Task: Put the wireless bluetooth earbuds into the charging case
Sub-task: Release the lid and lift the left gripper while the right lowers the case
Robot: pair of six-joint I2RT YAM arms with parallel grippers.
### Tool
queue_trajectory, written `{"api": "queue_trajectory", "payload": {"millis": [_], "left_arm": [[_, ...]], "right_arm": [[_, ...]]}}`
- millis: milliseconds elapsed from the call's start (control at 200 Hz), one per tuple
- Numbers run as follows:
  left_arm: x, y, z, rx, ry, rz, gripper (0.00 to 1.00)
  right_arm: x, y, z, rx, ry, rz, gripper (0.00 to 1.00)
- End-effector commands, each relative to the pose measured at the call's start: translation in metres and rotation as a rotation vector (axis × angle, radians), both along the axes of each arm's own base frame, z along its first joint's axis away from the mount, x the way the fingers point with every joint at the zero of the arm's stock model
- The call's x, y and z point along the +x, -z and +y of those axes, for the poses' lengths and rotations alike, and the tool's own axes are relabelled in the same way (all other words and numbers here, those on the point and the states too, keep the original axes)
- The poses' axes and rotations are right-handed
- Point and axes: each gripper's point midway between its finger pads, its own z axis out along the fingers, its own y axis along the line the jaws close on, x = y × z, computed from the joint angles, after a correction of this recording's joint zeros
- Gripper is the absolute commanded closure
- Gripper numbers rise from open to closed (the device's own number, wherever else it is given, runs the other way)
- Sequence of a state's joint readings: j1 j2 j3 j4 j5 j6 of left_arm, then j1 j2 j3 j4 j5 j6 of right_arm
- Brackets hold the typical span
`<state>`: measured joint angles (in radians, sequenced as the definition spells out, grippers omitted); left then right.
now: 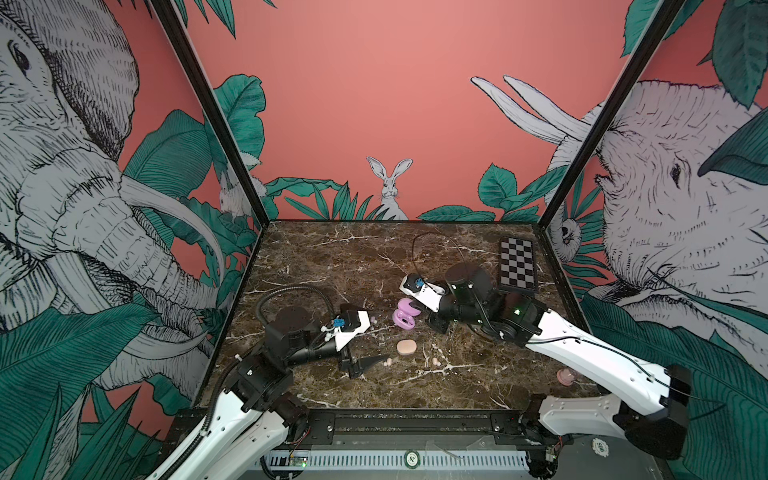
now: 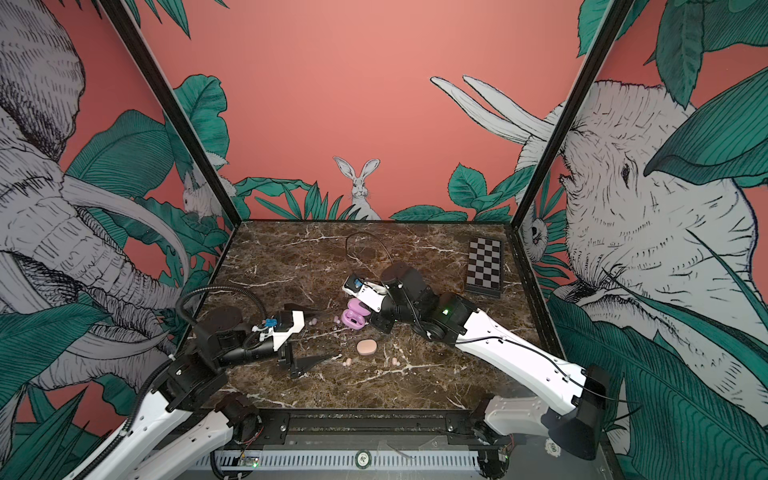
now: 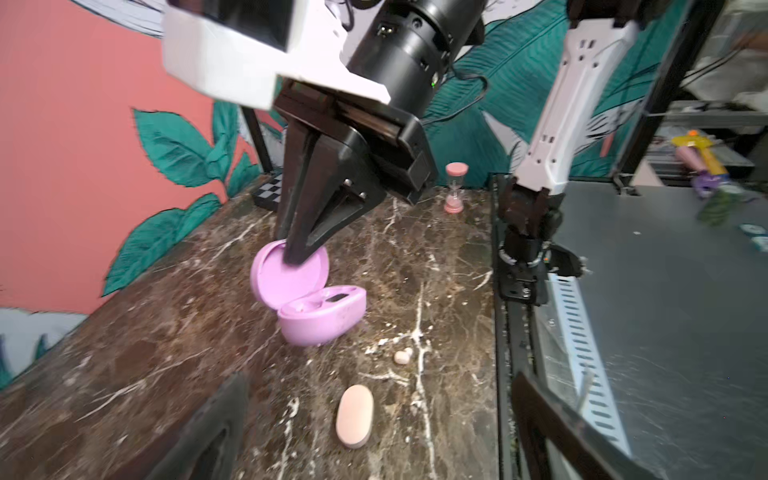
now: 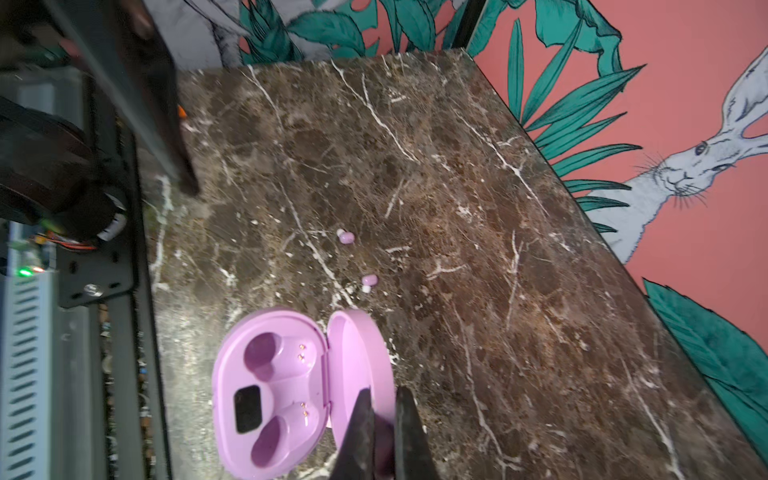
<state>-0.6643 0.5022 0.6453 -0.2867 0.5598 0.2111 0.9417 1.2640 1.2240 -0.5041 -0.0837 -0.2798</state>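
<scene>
Two lilac earbuds [image 4: 346,237] lie loose on the marble table [image 4: 457,166], near the open lilac case [image 4: 270,390] but apart from it. Right gripper [image 4: 380,415] pinches the case's raised lid [image 4: 365,340]. Left gripper [image 1: 365,337] spread wide, empty; peach earbuds [image 1: 388,362] just beyond its lower fingertip.

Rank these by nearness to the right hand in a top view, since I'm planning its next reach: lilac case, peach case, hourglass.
1. lilac case, open, its lid pinched in the right hand.
2. peach case, shut, toward the front, mid-table.
3. hourglass, at the front right corner.
</scene>
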Motion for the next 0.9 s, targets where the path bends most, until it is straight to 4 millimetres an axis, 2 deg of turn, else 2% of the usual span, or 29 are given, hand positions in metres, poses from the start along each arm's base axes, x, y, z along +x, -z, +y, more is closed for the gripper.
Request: {"api": "queue_trajectory", "payload": {"millis": [0, 65, 110, 180, 235, 330, 465, 550, 580, 645, 730, 895], "left_arm": [[0.052, -0.008, 0.038, -0.062, -0.392, -0.062, 0.01], [0.081, -0.009, 0.070, -0.116, -0.650, -0.043, 0.01], [0.094, -0.005, 0.087, -0.117, -0.778, -0.042, 0.01], [0.104, 0.002, 0.104, -0.042, -0.894, -0.072, 0.01], [0.113, 0.002, 0.128, -0.018, -1.043, -0.084, 0.01], [0.116, 0.003, 0.151, -0.006, -1.178, -0.090, 0.01], [0.112, -0.001, 0.156, -0.042, -1.190, -0.133, 0.01], [0.111, 0.000, 0.153, -0.045, -1.166, -0.151, 0.01], [0.111, 0.001, 0.153, -0.042, -1.163, -0.152, 0.01], [0.113, 0.001, 0.153, -0.031, -1.168, -0.154, 0.01], [0.115, 0.000, 0.157, -0.012, -1.200, -0.155, 0.01], [0.115, 0.002, 0.155, -0.002, -1.190, -0.159, 0.01]], "right_arm": [[0.019, 0.003, -0.004, -0.110, -0.031, -0.127, 1.00], [0.027, 0.013, -0.002, -0.167, -0.072, -0.186, 1.00], [0.032, 0.022, -0.003, -0.220, -0.092, -0.225, 1.00], [0.046, 0.037, -0.004, -0.303, -0.100, -0.288, 1.00], [0.057, 0.055, -0.008, -0.402, -0.120, -0.318, 1.00], [0.077, 0.081, -0.014, -0.500, -0.125, -0.315, 1.00], [0.092, 0.102, -0.012, -0.517, -0.159, -0.311, 1.00], [0.100, 0.107, -0.008, -0.502, -0.169, -0.314, 1.00], [0.103, 0.122, -0.007, -0.524, -0.186, -0.294, 1.00], [0.108, 0.132, -0.005, -0.533, -0.192, -0.287, 1.00], [0.113, 0.148, -0.003, -0.540, -0.194, -0.260, 1.00], [0.118, 0.164, 0.005, -0.523, -0.194, -0.244, 1.00]]}}
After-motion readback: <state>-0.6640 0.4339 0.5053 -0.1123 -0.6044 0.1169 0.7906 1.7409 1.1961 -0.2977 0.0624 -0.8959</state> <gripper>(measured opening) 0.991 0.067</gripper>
